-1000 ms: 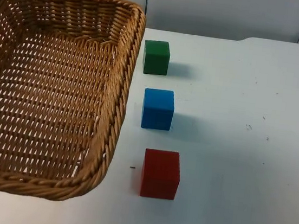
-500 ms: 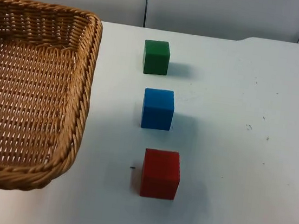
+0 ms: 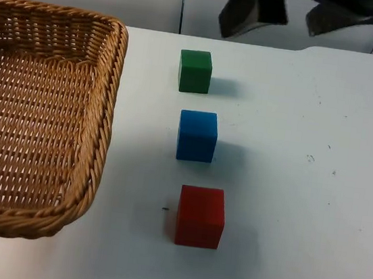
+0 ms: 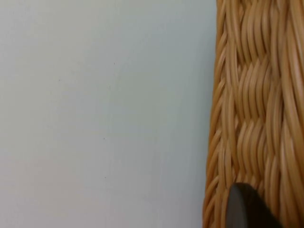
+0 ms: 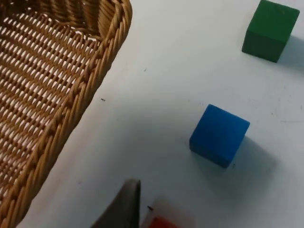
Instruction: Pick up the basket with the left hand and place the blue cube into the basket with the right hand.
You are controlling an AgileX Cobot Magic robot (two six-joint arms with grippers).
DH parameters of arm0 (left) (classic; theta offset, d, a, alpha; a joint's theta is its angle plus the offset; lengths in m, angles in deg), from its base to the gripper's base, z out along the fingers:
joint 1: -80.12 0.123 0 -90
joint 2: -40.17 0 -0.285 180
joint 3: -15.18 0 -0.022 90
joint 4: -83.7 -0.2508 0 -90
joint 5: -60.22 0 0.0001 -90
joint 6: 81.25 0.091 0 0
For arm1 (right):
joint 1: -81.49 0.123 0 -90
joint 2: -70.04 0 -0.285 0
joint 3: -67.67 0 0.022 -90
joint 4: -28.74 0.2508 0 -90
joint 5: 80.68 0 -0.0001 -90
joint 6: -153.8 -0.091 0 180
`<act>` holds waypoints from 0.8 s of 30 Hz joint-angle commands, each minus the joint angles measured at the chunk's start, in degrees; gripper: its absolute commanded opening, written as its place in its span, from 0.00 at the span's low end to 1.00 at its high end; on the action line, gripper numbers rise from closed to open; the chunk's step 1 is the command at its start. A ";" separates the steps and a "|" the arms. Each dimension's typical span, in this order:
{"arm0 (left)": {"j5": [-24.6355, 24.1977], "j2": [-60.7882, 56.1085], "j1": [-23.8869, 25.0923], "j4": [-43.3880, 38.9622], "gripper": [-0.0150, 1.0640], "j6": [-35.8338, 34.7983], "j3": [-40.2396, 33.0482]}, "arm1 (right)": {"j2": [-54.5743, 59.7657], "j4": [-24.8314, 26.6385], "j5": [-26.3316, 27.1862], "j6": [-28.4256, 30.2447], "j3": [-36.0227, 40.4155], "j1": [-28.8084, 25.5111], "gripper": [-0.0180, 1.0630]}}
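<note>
The woven wicker basket (image 3: 112, 96) is at the table's left, and part of it runs out of the top view. In the left wrist view its rim (image 4: 254, 95) lies against my left gripper's black fingertip (image 4: 244, 209), which is shut on it. The blue cube (image 3: 197, 135) stands in the middle of a row of cubes right of the basket. It is also in the right wrist view (image 5: 219, 135), free on the table. My right gripper (image 3: 272, 24) hangs open above the table's far edge, behind the cubes, with nothing between its fingers.
A green cube (image 3: 195, 71) stands behind the blue one and a red cube (image 3: 200, 216) in front of it. The white table (image 3: 315, 196) stretches bare to the right of the cubes. The basket's rim (image 5: 80, 90) lies close to the cubes.
The basket shifted left, away from the cubes, then held still. My right gripper has come into the top view above the far edge. The cubes have not moved.
</note>
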 commanded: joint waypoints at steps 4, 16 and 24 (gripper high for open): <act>-1.01 -0.14 0.08 1.53 0.01 0.15 0.05 | 6.97 -1.27 0.61 -4.81 -5.69 0.37 0.95; -0.91 -0.14 0.08 1.81 0.01 0.15 0.05 | 23.63 -2.39 1.43 -18.69 -12.08 0.37 0.94; -1.03 -0.14 0.08 1.92 0.01 0.15 0.05 | 28.32 -6.38 4.01 -27.07 -12.08 0.37 0.94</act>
